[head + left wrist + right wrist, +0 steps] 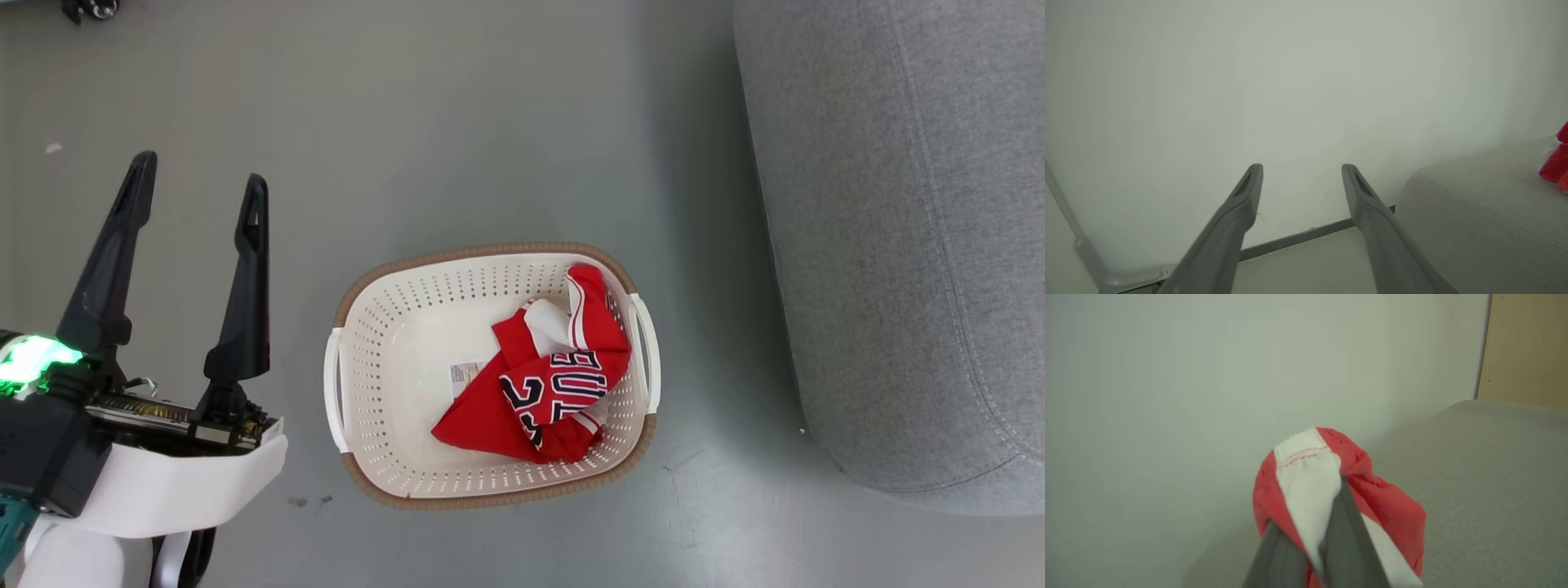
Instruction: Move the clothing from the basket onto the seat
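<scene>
The jersey (555, 384) is lying crumpled in the right half of the basket (490, 247) (its dark lettering is facing up), and the seat (898, 245) is standing to the right of the basket. The left gripper (200, 173) is hovering left of the basket, fingers spread wide, holding nothing. The right gripper (1318, 522) is pinching the shorts (1372, 502) tightly, outside the basket, over the seat.

A sparsely furnished room, set up as a home living area. A large grey woven-fabric sofa cushion (898, 245) stands on a smooth grey floor (490, 122) against a bare pale wall (1249, 81) with a dark skirting strip (1298, 240). A cream perforated laundry basket (384, 351) holding a red jersey (555, 384) sits on the floor near the sofa's edge. A beige panel (1527, 347) adjoins the wall.
</scene>
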